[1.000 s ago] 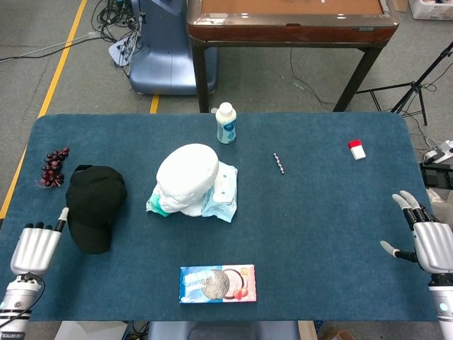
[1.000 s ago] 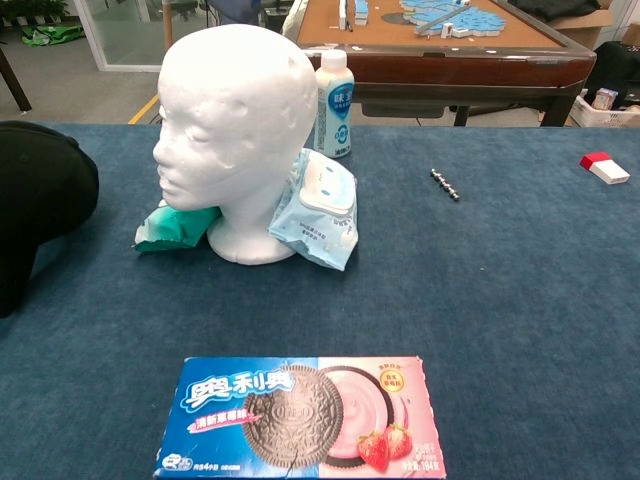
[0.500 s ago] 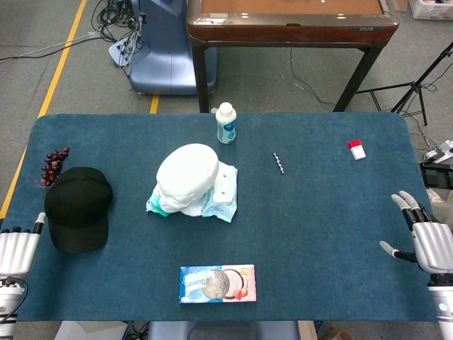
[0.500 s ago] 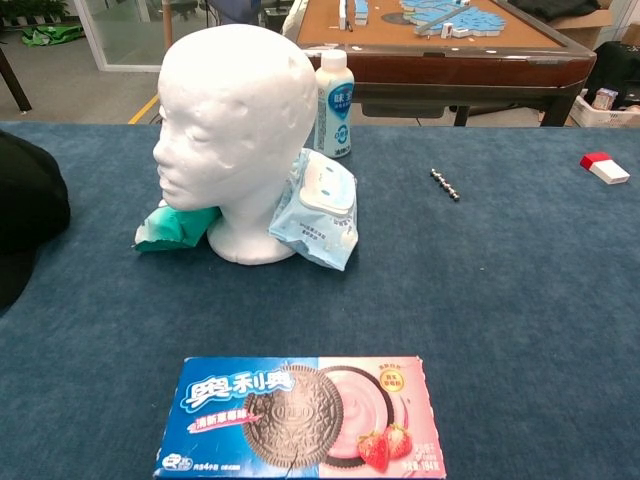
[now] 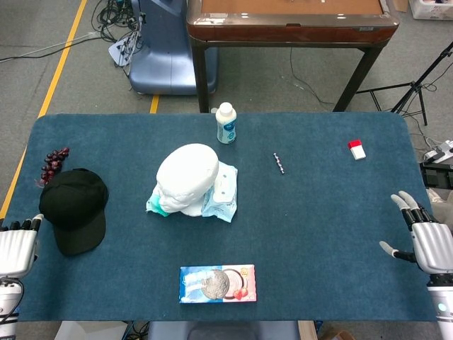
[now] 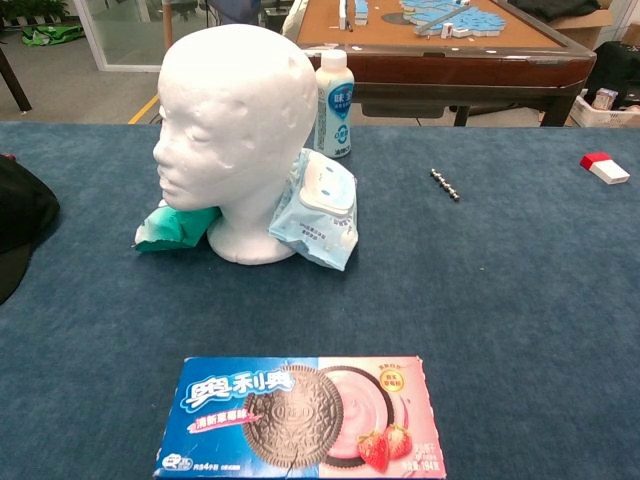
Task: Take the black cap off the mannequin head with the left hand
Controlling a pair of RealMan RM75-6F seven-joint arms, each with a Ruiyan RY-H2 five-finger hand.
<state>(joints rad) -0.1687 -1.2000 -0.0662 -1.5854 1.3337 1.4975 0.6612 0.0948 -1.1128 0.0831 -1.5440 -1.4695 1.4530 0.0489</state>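
Note:
The white mannequin head [image 5: 187, 177] stands bare at the table's middle, facing left in the chest view [image 6: 235, 130]. The black cap [image 5: 73, 209] lies on the blue tablecloth near the left edge; only its right rim shows in the chest view [image 6: 20, 215]. My left hand [image 5: 15, 244] sits at the table's front left corner, fingers half open, its thumb tip meeting the cap's left rim. My right hand [image 5: 425, 241] hovers at the front right edge, fingers spread and empty.
Against the head's base lean a pack of wipes [image 5: 219, 188] and a green packet [image 6: 170, 225]. A white bottle [image 5: 226, 122] stands behind. A cookie box [image 5: 216, 283] lies in front. Dark grapes [image 5: 51, 163], a small beaded piece [image 5: 279, 163] and a red-white box [image 5: 357, 149] lie further off.
The cap has slid left across the table together with my left hand, which drew back toward the front left corner. The right hand has stayed still.

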